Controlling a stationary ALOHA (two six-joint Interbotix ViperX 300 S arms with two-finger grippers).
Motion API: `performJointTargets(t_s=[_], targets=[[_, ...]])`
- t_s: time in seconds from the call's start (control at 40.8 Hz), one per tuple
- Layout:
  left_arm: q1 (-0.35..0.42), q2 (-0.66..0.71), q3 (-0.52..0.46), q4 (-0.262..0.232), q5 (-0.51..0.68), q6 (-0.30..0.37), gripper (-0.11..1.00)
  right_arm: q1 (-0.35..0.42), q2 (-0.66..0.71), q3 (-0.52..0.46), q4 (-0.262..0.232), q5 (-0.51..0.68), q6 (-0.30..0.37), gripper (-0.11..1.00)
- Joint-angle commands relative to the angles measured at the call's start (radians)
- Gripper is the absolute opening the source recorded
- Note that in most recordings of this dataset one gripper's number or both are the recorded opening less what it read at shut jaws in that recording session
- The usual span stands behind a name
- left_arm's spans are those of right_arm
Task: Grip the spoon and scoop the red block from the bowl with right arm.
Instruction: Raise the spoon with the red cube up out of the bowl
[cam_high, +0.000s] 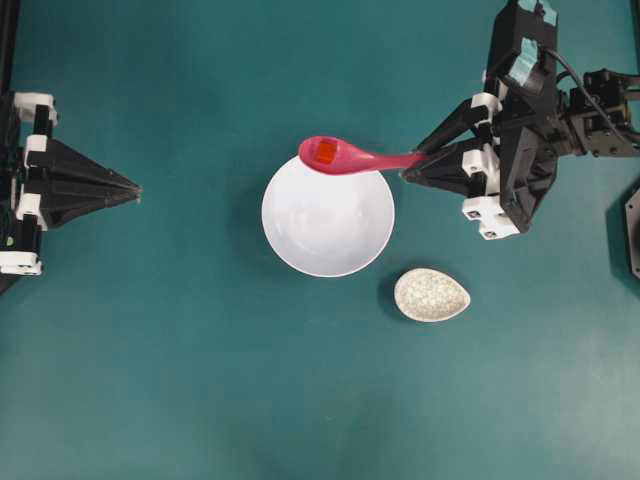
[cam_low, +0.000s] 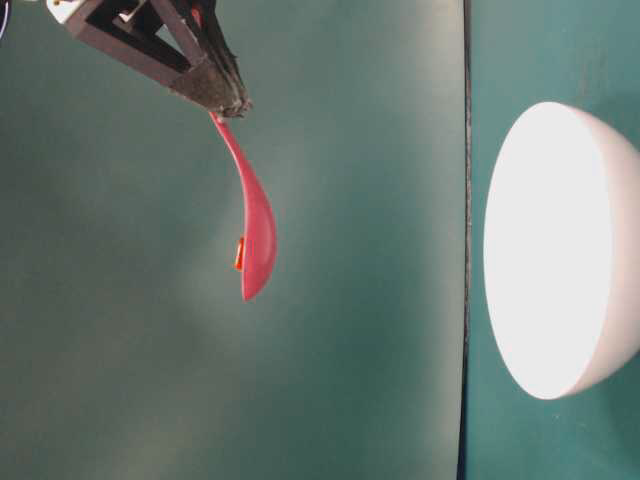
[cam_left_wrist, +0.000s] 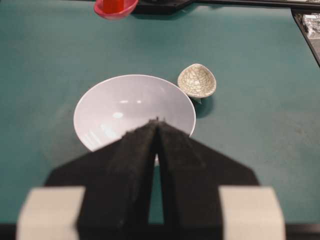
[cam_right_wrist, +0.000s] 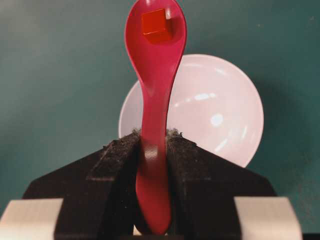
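Note:
My right gripper (cam_high: 412, 166) is shut on the handle of the pink spoon (cam_high: 345, 156) and holds it lifted over the far rim of the white bowl (cam_high: 328, 222). The red block (cam_high: 326, 152) lies in the spoon's scoop; it also shows in the right wrist view (cam_right_wrist: 155, 24) on the spoon (cam_right_wrist: 155, 90), with the bowl (cam_right_wrist: 215, 110) empty below. In the table-level view the spoon (cam_low: 255, 235) hangs well clear of the bowl (cam_low: 560, 250). My left gripper (cam_high: 135, 187) is shut and empty at the left, pointing at the bowl (cam_left_wrist: 130, 107).
A small speckled cream dish (cam_high: 431, 294) sits on the teal table to the lower right of the bowl; it also shows in the left wrist view (cam_left_wrist: 197, 80). A black mount (cam_high: 632, 225) stands at the right edge.

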Motion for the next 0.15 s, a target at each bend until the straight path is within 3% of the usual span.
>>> performJointTargets(t_s=[0.0, 0.122], targets=[[0.0, 0.005, -0.031, 0.002, -0.005, 0.0, 0.0, -0.002, -0.012, -0.028, -0.002, -0.009, 0.0, 0.21], [0.0, 0.005, -0.031, 0.002, -0.005, 0.0, 0.0, 0.0, -0.009, -0.029, -0.002, -0.009, 0.0, 0.21]])
